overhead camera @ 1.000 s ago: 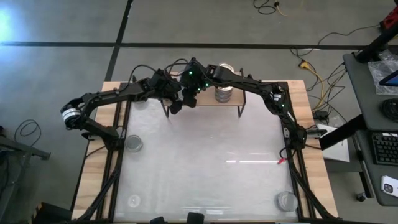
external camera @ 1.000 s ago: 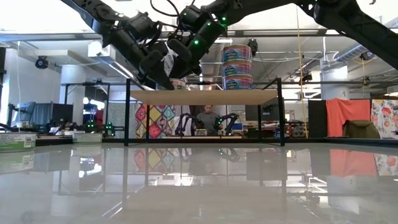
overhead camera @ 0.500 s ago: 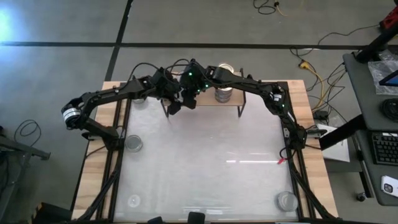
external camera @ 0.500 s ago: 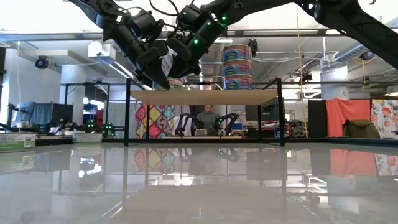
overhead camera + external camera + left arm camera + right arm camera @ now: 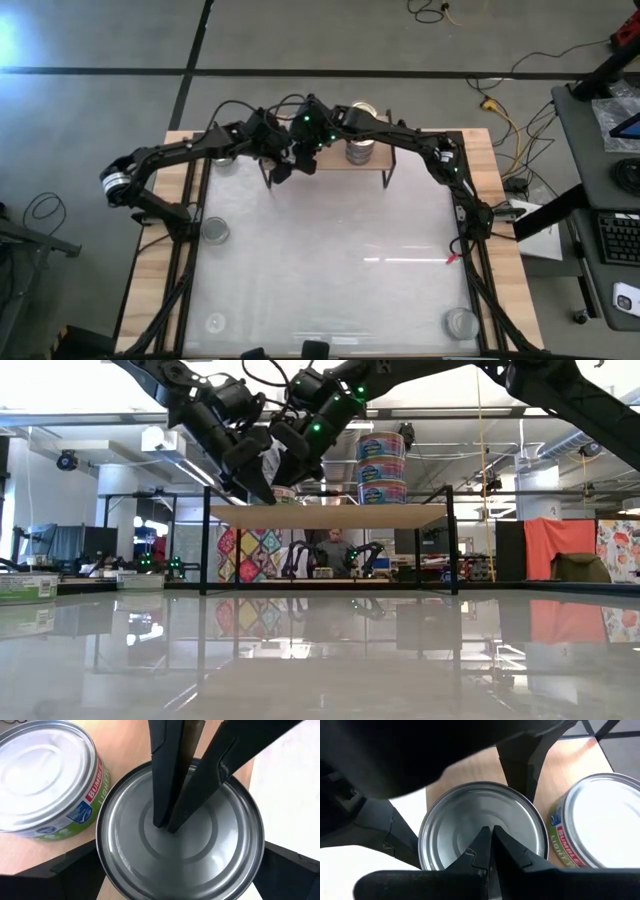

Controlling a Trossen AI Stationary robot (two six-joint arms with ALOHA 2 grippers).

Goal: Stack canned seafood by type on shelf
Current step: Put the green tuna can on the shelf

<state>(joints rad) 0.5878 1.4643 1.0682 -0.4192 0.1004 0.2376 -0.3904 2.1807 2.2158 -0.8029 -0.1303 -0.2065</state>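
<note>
A silver-topped tin [image 5: 180, 837] sits at the shelf's [image 5: 330, 515] left end, loose between the left gripper's [image 5: 180, 870] spread fingers, the right gripper's [image 5: 490, 845] closed tips pressing its lid. Nothing has shifted since a moment ago; placement looks nearly finished.

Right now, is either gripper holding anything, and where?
No; the left gripper's open fingers only surround the silver-topped tin at the shelf's left end; the shut right gripper only touches its lid.
</note>
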